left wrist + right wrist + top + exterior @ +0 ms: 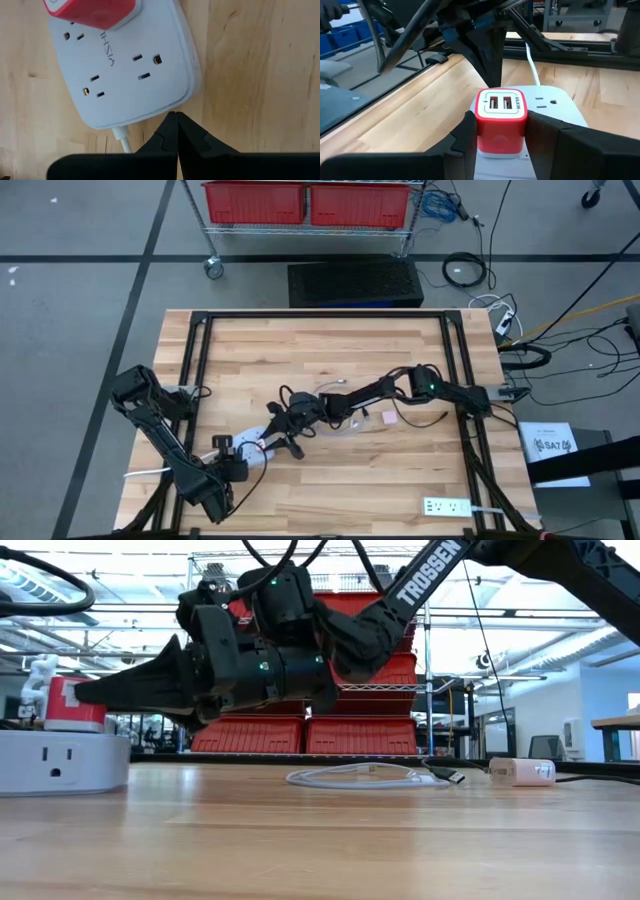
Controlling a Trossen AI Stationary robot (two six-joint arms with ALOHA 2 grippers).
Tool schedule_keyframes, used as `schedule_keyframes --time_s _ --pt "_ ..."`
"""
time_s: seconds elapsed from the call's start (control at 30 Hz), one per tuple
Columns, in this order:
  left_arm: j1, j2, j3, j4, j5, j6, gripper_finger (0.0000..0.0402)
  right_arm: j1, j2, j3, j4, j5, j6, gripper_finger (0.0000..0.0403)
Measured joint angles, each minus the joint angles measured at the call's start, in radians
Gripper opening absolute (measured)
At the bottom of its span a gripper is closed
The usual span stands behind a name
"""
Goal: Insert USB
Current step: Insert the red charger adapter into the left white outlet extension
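Note:
A white power strip [125, 75] lies flat on the wooden table left of centre [255, 452]. A red two-port USB charger cube [501, 120] stands on its top face, ports up. My right gripper [502, 137] reaches in nearly level and is shut on the cube. My left gripper [176, 125] is shut, its tips at the strip's cord end [243, 463]. A coiled white USB cable [365, 777] lies loose on the table behind, its plug [452, 777] resting on the wood. My left gripper's shut fingertips [172, 122] meet the power strip's rim [165, 111] beside the cord's exit, slanting down from above. The strip lies flat on the table. My right gripper pinches the red cube's two opposite side walls [481, 131] between its two fingers, coming nearly level from the table's right side. The cube stands upright on the strip.
A small pinkish object [520, 772] lies on the table near the cable's plug. A second white outlet strip [447, 506] sits at the near right edge. Black frame rails [455, 360] border the table; red bins [305, 202] stand beyond the far edge.

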Motion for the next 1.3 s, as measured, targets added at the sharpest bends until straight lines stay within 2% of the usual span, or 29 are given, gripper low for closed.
schedule_keyframes --time_s 0.13,0.33,0.47,0.63,0.8,0.9,1.07,1.2,1.3 --pt "0.000 0.000 0.000 0.000 0.001 0.000 0.0000 0.002 -0.002 0.001 -0.023 0.035 0.031 0.0115" --pt "0.000 0.000 0.000 0.000 0.002 0.000 0.0000 0.000 0.001 -0.001 -0.059 0.045 0.072 0.0228" --pt "0.000 0.000 0.000 0.002 0.002 0.000 0.0000 -0.001 0.000 -0.001 -0.065 0.042 0.072 0.0258" --pt "0.000 0.000 0.000 0.003 0.002 0.000 0.0000 -0.001 -0.011 -0.001 -0.079 0.045 0.067 0.0254" --pt "-0.002 0.000 0.014 0.003 -0.009 0.000 0.0000 -0.014 -0.076 -0.004 -0.221 0.056 0.005 0.0246" --pt "-0.007 -0.008 0.036 0.003 -0.056 -0.001 0.0000 -0.025 -0.125 -0.007 -0.324 0.083 -0.038 0.0247" --pt "-0.025 -0.044 0.045 0.013 -0.123 -0.048 0.0000 -0.029 -0.158 -0.006 -0.351 0.081 -0.055 0.0247" --pt "-0.042 -0.078 0.045 0.028 -0.245 -0.107 0.0000 -0.011 -0.158 -0.006 -0.347 0.120 -0.062 0.0241" --pt "-0.052 -0.100 0.045 0.001 -0.325 -0.200 0.0000 0.007 -0.158 -0.005 -0.340 0.174 -0.095 0.0216"
